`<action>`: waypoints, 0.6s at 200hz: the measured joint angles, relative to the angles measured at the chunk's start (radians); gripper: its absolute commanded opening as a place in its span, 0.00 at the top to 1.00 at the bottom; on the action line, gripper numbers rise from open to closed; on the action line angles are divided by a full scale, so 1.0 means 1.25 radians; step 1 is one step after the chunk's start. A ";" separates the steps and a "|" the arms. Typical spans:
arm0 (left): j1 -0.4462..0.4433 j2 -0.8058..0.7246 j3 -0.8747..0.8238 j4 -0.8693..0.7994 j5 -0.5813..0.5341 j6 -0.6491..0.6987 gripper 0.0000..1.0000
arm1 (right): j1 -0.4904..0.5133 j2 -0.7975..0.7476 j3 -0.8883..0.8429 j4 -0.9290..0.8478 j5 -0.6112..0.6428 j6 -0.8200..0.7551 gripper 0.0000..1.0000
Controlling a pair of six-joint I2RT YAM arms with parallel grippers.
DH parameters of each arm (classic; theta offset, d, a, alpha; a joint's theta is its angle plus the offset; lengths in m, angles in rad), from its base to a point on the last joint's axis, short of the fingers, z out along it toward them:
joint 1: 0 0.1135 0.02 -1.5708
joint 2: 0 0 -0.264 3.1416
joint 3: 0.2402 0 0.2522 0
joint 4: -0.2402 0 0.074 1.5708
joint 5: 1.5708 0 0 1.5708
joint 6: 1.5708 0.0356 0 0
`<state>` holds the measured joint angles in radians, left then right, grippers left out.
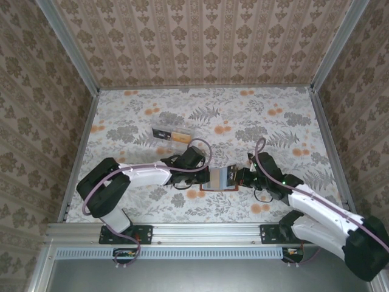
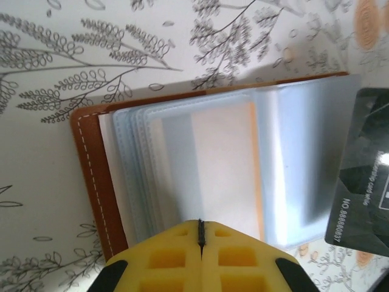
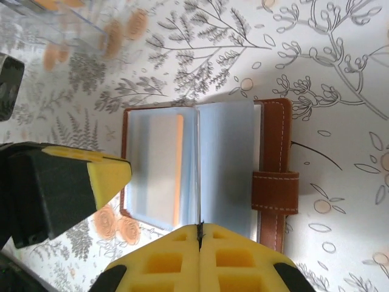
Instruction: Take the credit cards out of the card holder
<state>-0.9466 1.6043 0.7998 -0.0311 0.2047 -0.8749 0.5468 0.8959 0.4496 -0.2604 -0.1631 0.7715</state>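
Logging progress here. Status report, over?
Both tools shut: left tool at card holder edge, right tool pinching the dark card. Orange card still sleeved, dark card at holder's end. Clear box apart.

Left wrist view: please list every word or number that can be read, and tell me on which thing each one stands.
"NO 88886037": pale print on the dark card, which overlaps the right edge of the card holder.
A smaller line of print next to it on the same card: too blurred to read.
The plastic sleeves and the leather rim of the card holder: no text.
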 measured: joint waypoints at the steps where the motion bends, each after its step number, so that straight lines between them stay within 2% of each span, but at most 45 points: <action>1: 0.000 -0.002 0.000 -0.001 0.000 0.000 1.00 | 0.000 -0.002 0.001 -0.003 0.000 -0.001 1.00; 20: 0.000 -0.066 0.000 -0.020 -0.012 0.001 0.92 | 0.000 -0.035 0.035 -0.058 0.005 -0.026 1.00; 34: 0.000 -0.124 0.002 -0.044 -0.033 0.007 0.73 | 0.008 -0.034 0.074 -0.098 0.022 -0.049 1.00; 49: 0.004 -0.204 0.005 -0.092 -0.073 0.022 0.56 | 0.032 -0.017 0.123 -0.133 0.043 -0.078 1.00; 64: 0.020 -0.292 0.005 -0.136 -0.110 0.030 0.25 | 0.068 0.015 0.187 -0.161 0.064 -0.116 1.00; 81: 0.053 -0.399 -0.004 -0.181 -0.149 0.031 0.06 | 0.106 0.065 0.269 -0.193 0.091 -0.158 1.00; 90: 0.077 -0.470 -0.017 -0.208 -0.168 0.034 0.00 | 0.124 0.106 0.321 -0.203 0.104 -0.187 1.00; 120: 0.156 -0.707 -0.059 -0.333 -0.230 0.046 0.00 | 0.174 0.266 0.504 -0.232 0.131 -0.290 1.00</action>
<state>-0.7521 0.7208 0.7261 -0.4469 -0.0830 -0.8177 0.7647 1.2282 1.0801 -0.5507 0.0006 0.4088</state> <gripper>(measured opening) 0.994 0.067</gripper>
